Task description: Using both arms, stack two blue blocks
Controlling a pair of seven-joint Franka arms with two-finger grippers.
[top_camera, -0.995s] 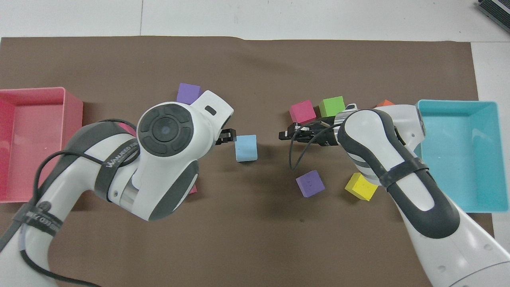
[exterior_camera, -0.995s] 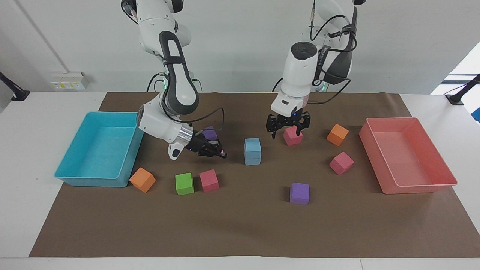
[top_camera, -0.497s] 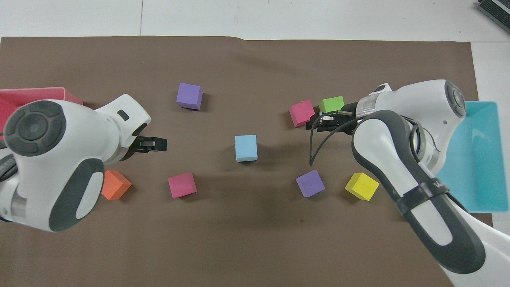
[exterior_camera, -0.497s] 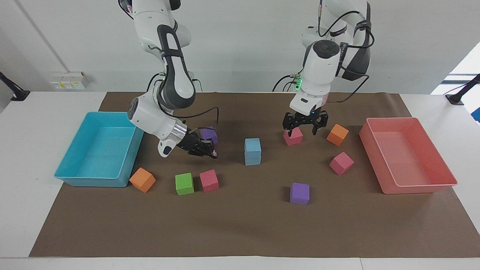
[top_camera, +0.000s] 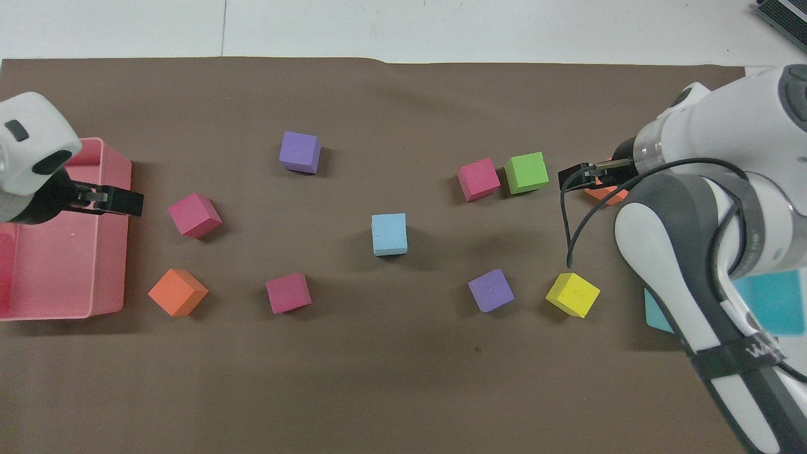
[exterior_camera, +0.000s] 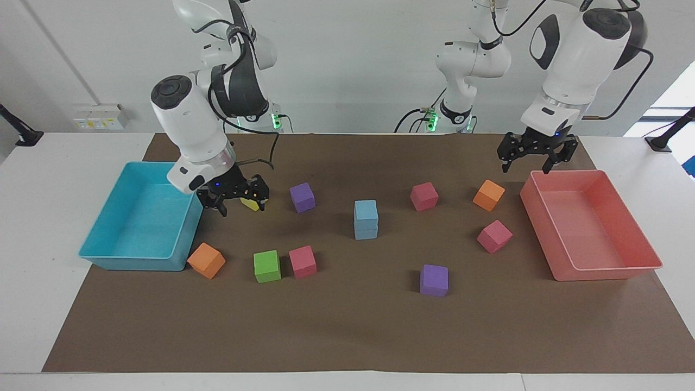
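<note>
The two blue blocks [exterior_camera: 366, 219] stand stacked, one on the other, in the middle of the brown mat. From overhead they show as a single blue square [top_camera: 389, 233]. Nothing touches them. My left gripper [exterior_camera: 535, 163] is open and empty, raised over the rim of the pink tray [exterior_camera: 608, 273]; it also shows in the overhead view [top_camera: 129, 203]. My right gripper [exterior_camera: 237, 200] is open and empty, raised over the mat beside the turquoise tray [exterior_camera: 133, 264]; it also shows in the overhead view [top_camera: 570, 173].
Loose cubes lie around the stack: purple [exterior_camera: 302, 196], pink [exterior_camera: 424, 196], orange [exterior_camera: 488, 195], pink [exterior_camera: 494, 236], purple [exterior_camera: 434, 280], yellow, pink [exterior_camera: 302, 262], green [exterior_camera: 266, 266], orange [exterior_camera: 206, 260]. The trays stand at the two ends of the mat.
Both grippers have drawn away from the blue stack, each toward its own end of the table, and risen. The stack has stayed in place.
</note>
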